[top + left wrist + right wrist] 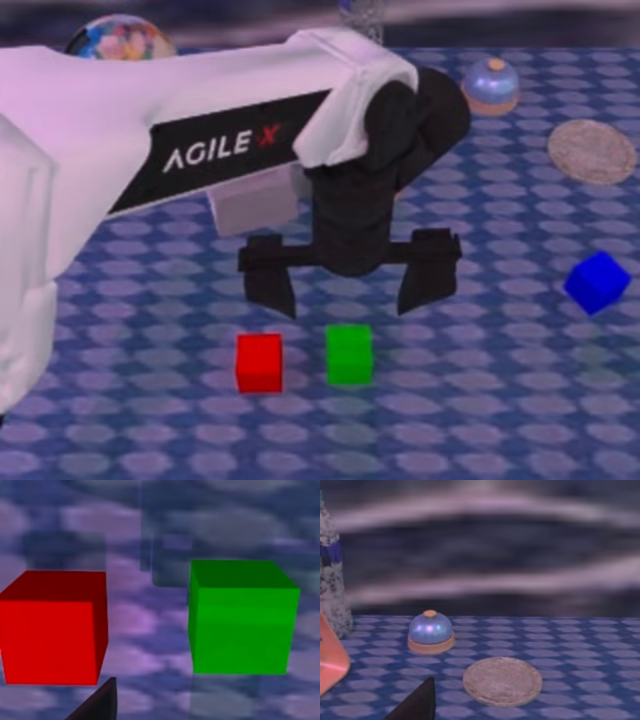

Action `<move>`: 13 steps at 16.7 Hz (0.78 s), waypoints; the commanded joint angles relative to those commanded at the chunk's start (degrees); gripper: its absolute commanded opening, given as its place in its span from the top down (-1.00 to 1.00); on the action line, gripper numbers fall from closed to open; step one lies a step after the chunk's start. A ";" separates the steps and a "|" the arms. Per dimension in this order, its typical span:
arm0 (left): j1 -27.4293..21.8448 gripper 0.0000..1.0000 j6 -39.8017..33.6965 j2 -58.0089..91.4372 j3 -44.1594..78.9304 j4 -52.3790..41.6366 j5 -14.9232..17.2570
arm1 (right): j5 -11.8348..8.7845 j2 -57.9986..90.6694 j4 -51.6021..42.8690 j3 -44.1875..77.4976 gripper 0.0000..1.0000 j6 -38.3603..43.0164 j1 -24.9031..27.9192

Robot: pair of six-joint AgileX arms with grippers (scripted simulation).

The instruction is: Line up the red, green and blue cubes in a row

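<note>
Left gripper hangs with its jaws spread wide, empty, just behind the red cube and green cube, side by side. Blue cube sits well apart, far right.

Patterned blue table under a dark, streaked backdrop. Domed bell, bluish with orange base and button, near the table's back edge. Grey round disc lying flat just nearer than the bell. Speckled cone-shaped object and an orange slab beside the bell, at the picture's edge. Dark fingertip in the foreground.
</note>
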 joint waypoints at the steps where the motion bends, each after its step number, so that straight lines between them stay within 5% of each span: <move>1: 0.00 -1.00 0.00 -0.02 0.03 -0.03 0.00 | 0.00 0.00 0.00 0.00 -1.00 0.00 0.00; 7: 1.03 -1.00 1.29 -3.33 -2.99 2.26 -0.19 | -0.06 3.18 -2.08 3.06 -1.00 -0.76 0.36; 13: 10.03 -1.00 8.52 -24.50 -20.57 14.39 -0.37 | -0.01 23.83 -13.78 20.03 -1.00 -5.06 1.87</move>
